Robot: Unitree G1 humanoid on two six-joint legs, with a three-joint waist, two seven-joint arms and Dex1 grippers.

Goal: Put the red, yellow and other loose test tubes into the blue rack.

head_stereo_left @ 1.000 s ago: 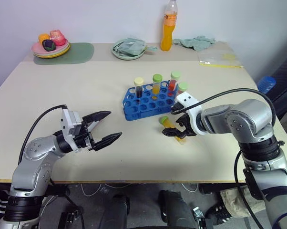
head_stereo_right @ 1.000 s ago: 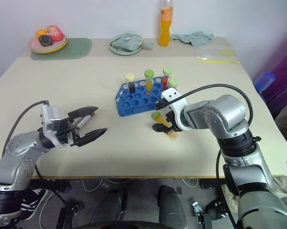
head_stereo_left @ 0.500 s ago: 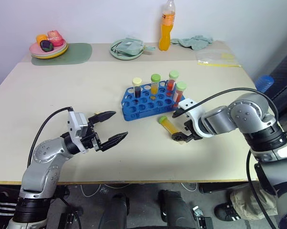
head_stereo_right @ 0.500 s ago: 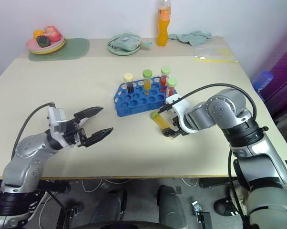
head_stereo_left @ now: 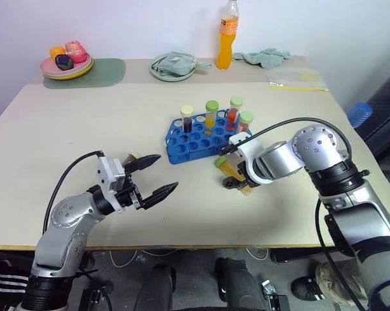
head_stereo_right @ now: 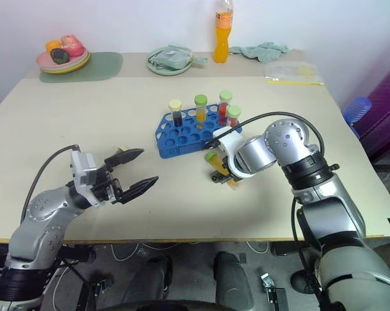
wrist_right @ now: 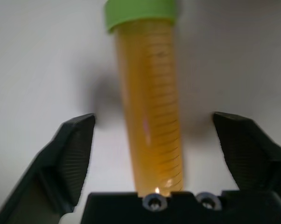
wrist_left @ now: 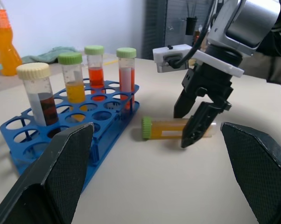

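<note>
A yellow test tube [head_stereo_left: 229, 169] with a green cap lies flat on the table just in front of the blue rack [head_stereo_left: 194, 144]. My right gripper [head_stereo_left: 239, 179] points down over the tube's lower end. Its fingers [wrist_right: 77, 149] are open and straddle the tube [wrist_right: 150, 98] with a gap on each side. Several capped tubes stand upright in the rack's far row, among them a dark brown one [head_stereo_left: 186, 119], a yellow one [head_stereo_left: 211, 114] and a red one [head_stereo_left: 235, 110]. My left gripper [head_stereo_left: 153, 176] hovers open and empty over the table, to the left of the rack.
Along the far edge stand an orange drink bottle [head_stereo_left: 228, 35], a plate of toy fruit [head_stereo_left: 67, 62] on a green mat [head_stereo_left: 104, 70], a pale green dish [head_stereo_left: 173, 66], a crumpled cloth [head_stereo_left: 266, 57] and a plastic bag [head_stereo_left: 297, 79].
My right wrist has rolled and the gripper has tipped down over the lying yellow tube, its fingers drawing closer together. The left gripper has stayed open and moved a little to the right.
</note>
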